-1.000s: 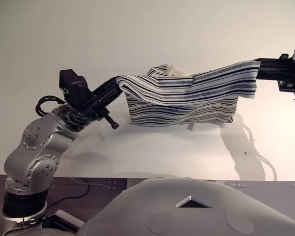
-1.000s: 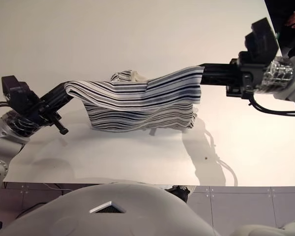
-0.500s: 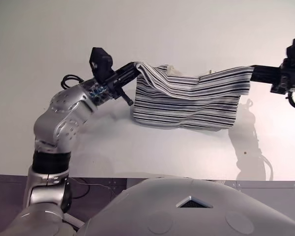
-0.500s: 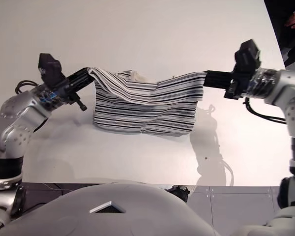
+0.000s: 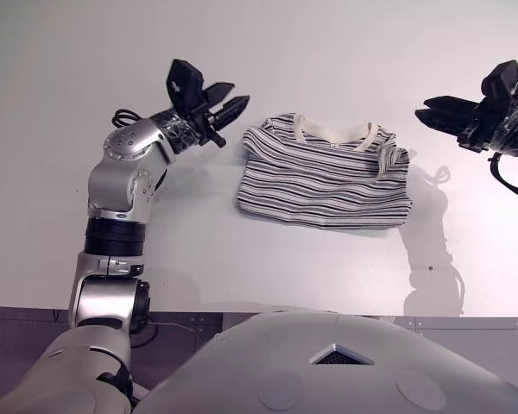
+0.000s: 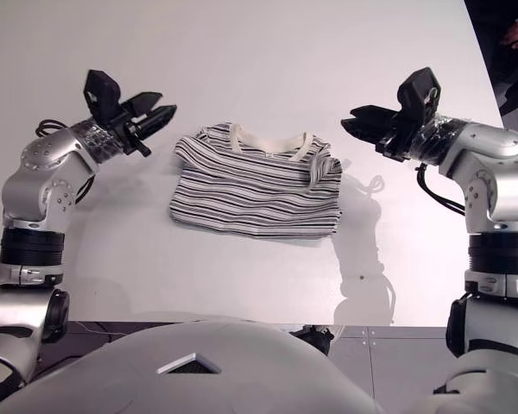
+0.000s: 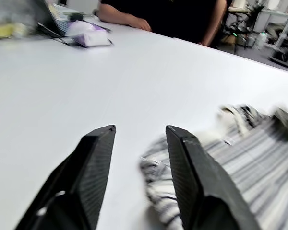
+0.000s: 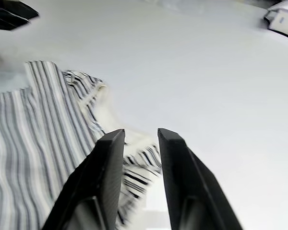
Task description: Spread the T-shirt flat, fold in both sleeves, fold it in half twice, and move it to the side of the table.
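Note:
The black-and-white striped T-shirt (image 5: 326, 184) lies on the white table (image 5: 242, 52), folded into a rough rectangle with its cream collar toward the far side. Its right shoulder corner is bunched up. My left gripper (image 5: 232, 105) hovers open just left of the shirt's far-left corner, with nothing between its fingers; the left wrist view has the striped edge (image 7: 192, 191) just beyond the jaws. My right gripper (image 6: 352, 121) hangs open to the right of the shirt's far-right corner, empty; its wrist view has the bunched cloth (image 8: 62, 143) past the jaws.
The table is bare around the shirt on every side. In the left wrist view a person sits at the far edge, near a small bag (image 7: 86, 37) and other clutter. The table's front edge (image 5: 242, 308) runs close to my body.
Both grippers have let go of the shirt's corners and opened. The shirt, held stretched in the air before, has dropped flat onto the table. Both arms moved lower.

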Tool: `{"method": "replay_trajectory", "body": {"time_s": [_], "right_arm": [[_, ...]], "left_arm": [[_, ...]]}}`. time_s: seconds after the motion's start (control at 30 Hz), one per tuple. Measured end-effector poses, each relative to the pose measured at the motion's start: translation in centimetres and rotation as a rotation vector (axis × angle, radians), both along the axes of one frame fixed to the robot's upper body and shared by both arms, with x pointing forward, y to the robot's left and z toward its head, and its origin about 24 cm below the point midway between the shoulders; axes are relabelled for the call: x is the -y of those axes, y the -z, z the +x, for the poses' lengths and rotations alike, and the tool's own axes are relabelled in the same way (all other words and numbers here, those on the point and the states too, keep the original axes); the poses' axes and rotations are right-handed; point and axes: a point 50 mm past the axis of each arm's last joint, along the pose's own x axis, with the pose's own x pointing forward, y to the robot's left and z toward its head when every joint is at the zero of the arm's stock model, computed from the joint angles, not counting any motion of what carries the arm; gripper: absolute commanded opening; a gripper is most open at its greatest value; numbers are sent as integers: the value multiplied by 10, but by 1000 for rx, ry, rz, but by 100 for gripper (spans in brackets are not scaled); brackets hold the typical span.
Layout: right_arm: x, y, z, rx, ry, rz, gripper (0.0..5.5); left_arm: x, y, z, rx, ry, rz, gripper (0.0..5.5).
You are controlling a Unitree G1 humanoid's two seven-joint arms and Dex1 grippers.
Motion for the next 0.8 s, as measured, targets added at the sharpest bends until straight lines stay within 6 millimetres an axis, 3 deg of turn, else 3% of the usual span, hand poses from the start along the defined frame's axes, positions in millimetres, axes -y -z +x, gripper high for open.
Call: {"method": "replay_trajectory", "body": {"time_s": [0.07,0.2,0.23,0.3,0.4,0.43,0.6,0.8], "right_arm": [[-6,1,0,7,-19,15,224],[-52,-33,-30,82,-400,143,231],[-58,-35,-38,94,-462,123,231],[-60,-20,-50,76,-512,40,231],[-56,0,-48,46,-522,-82,231],[-56,9,-44,35,-518,-119,231],[-56,27,-32,94,-612,-313,231],[-86,45,-28,161,-709,-323,231]], "left_arm": [[-13,-6,-1,34,-85,-16,224],[-23,-9,-44,56,-177,-79,224],[-17,-9,-55,49,-166,-91,224],[9,-8,-78,28,-52,-97,224],[35,0,-104,-16,108,-22,224],[42,11,-114,-72,161,25,224],[39,42,-113,-124,152,301,224],[53,63,-110,-119,215,477,224]]}}
